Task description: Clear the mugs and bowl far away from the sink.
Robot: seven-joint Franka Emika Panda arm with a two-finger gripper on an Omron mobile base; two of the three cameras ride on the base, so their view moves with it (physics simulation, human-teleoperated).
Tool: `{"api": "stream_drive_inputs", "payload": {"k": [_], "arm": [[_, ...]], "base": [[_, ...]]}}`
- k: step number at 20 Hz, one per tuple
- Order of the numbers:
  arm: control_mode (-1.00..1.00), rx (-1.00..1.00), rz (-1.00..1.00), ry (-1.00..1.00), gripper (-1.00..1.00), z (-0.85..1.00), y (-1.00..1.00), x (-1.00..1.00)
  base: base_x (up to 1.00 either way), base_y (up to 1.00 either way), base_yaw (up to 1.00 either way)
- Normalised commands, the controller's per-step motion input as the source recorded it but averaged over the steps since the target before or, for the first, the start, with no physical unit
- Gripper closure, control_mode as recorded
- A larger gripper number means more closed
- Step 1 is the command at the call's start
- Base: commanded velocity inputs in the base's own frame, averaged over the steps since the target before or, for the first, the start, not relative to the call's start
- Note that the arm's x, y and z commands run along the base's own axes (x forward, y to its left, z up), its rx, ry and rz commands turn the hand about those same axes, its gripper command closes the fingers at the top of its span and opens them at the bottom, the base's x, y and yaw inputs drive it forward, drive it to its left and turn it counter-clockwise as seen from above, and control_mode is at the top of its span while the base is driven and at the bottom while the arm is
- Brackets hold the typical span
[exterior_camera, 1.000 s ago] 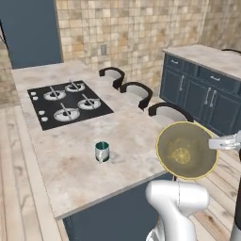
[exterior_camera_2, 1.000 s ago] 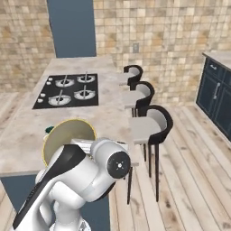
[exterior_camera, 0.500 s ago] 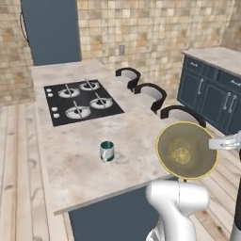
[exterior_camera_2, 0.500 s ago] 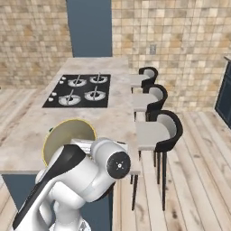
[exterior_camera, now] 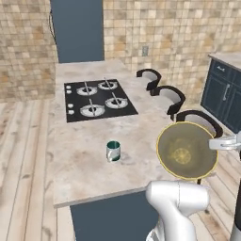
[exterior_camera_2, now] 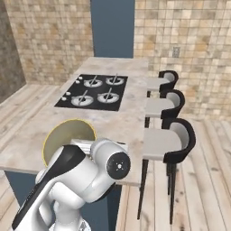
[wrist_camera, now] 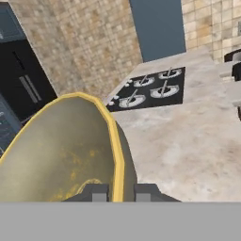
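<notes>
The wide olive-tan bowl [exterior_camera: 187, 150] with its yellowish rim hangs tilted on edge in the air, off the right front corner of the island counter [exterior_camera: 84, 155]. My gripper [wrist_camera: 120, 193] is shut on the bowl's rim [wrist_camera: 115, 141], one fingertip on each side. In the left base view the hand [exterior_camera: 225, 142] reaches in from the right onto the bowl's edge. The bowl's inside [exterior_camera_2: 67, 135] shows behind my arm in the right base view. A teal mug with a silvery body [exterior_camera: 113, 151] stands upright on the counter, left of the bowl. The sink is out of view.
A black stovetop [exterior_camera: 99, 100] with burners lies in the far half of the counter. Three black-backed stools [exterior_camera_2: 169, 135] line the counter's right side. Dark blue cabinets [exterior_camera: 226, 92] stand at the far right, and a dark blue tall unit [exterior_camera: 77, 28] at the back wall.
The whole picture has shifted, so the base has moved; the stovetop and mug now sit further right in the left base view. The bowl stays gripped the same way.
</notes>
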Motion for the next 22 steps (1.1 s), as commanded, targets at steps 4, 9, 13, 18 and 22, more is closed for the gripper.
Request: {"api": "stream_drive_inputs", "payload": {"k": [4,9,13,18,22], "arm": [[1.00,0.00,0.00,0.00,1.00,0.00,0.00,0.00],[1.00,0.00,0.00,0.00,1.00,0.00,0.00,0.00],[1.00,0.00,0.00,0.00,1.00,0.00,0.00,0.00],[-1.00,0.04,0.13,0.17,1.00,-0.03,-0.16,0.42],[-1.00,0.07,0.09,0.27,1.00,-0.05,-0.33,0.63]], "base": [[0.92,-0.36,0.31],[0.85,-0.46,0.34],[0.81,-0.47,0.35],[0.32,-0.15,0.13],[0.00,0.00,0.00]]}}
